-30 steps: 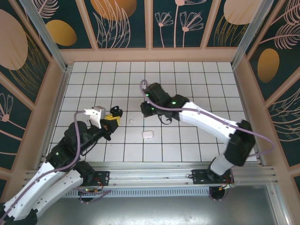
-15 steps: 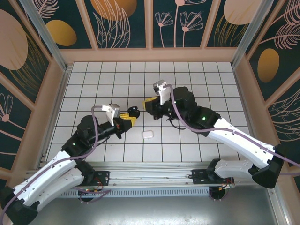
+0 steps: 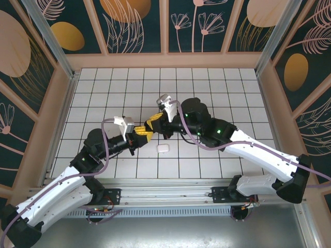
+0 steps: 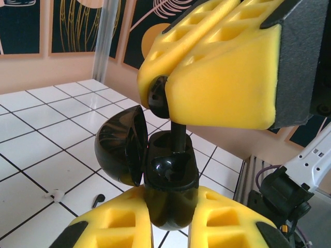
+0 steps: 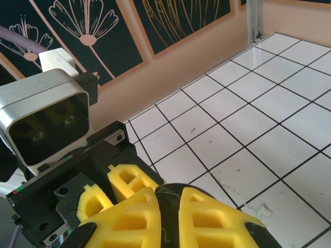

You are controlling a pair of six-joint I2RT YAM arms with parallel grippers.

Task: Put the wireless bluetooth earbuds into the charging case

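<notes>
My left gripper [image 4: 168,209] is shut on a black charging case [image 4: 168,178] held upright, its lid [image 4: 121,144] swung open to the left. Above it, my right gripper [image 4: 163,98] is shut on a black earbud [image 4: 158,97]; the earbud's stem [image 4: 178,137] reaches down into the case's opening. In the top view the left gripper [image 3: 139,134] and right gripper [image 3: 154,124] meet tip to tip over the tiles. In the right wrist view the right gripper [image 5: 169,199] pinches the dark earbud [image 5: 168,206]. Another black earbud [image 4: 98,198] and a white one [image 4: 56,195] lie on the floor.
A closed white charging case [image 3: 163,148] lies on the tiles just in front of the two grippers. The left wrist's camera housing [image 5: 44,121] looms close to the right gripper. Wooden walls [image 3: 165,61] ring the white tiled floor [image 3: 217,93].
The right gripper has swung left and up with the black earbud until it meets the left gripper's open case. The left gripper moved right with the case and now holds steady.
</notes>
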